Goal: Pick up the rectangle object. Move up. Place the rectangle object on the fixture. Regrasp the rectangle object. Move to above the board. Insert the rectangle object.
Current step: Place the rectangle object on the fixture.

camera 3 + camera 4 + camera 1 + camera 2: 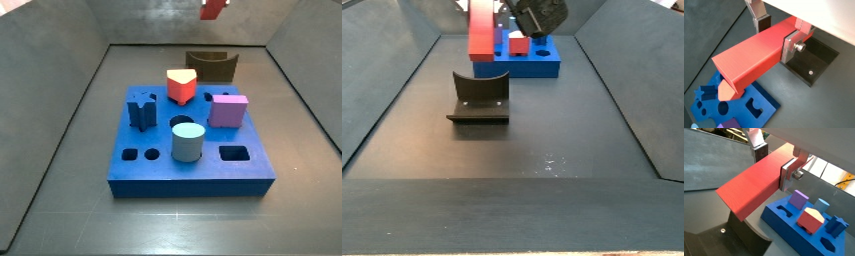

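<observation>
One bar held: the rectangle object [751, 57] is clamped at its upper end between the jaws of the gripper [777, 32], hanging down from them, high off the floor.
Step in hand: judged to be the move up, or the carry toward the fixture [478, 98].
Next move: lower the bar into the fixture's notch below the jaws, then regrasp.
Fixtures: one, empty.
Boards: one, the board [187, 172], below and beyond the jaws.
Pegs standing in board: four in a side view.
Open holes: at least three.
</observation>
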Available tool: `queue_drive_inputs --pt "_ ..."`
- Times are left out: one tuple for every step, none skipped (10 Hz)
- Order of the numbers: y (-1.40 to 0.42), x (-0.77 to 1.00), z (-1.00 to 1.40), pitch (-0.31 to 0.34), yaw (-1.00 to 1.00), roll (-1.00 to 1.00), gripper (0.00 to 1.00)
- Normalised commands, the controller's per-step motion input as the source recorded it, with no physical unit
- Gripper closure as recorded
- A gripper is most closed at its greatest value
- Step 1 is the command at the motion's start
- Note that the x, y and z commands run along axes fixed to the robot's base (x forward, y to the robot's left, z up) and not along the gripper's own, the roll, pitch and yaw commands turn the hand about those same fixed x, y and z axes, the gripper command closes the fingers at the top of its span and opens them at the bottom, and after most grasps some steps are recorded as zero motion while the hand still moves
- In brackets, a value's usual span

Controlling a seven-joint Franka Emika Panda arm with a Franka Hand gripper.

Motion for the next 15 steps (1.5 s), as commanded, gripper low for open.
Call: queue_drive_inputs --pt "0.13 0.15 -1.0 0.284 -0.08 -1.0 1.0" --pt "0.13 0.14 -1.0 0.28 -0.09 -1.0 1.0" --pt "0.14 0.16 -1.0 0.287 -0.17 -0.96 1.0" --pt "0.14 0.18 -1.0 0.248 -0.21 -0.82 1.0" --pt "0.14 0.19 -1.0 0.194 -0.24 -0.66 1.0" --pt "0.14 0.2 -1.0 0.124 -0.26 -0.45 1.0" --pt "0.14 0.21 -1.0 0.081 -0.25 -0.31 1.0" --pt "0.14 0.21 -1.0 0.055 -0.24 -0.24 1.0" --pt "0.12 0.19 -0.88 -0.001 -0.21 -0.19 1.0" --pt "0.1 0.15 -0.68 -0.035 -0.19 -0.19 1.0" --pt "0.07 0.12 -0.44 -0.061 -0.14 -0.18 1.0" --pt "0.07 0.1 -0.36 -0.065 -0.12 -0.16 1.0" --pt "0.07 0.08 -0.29 -0.077 -0.09 -0.15 1.0" --pt "0.08 0.08 -0.28 -0.08 -0.07 -0.14 1.0" --pt "0.09 0.08 -0.28 -0.074 -0.05 -0.14 1.0"
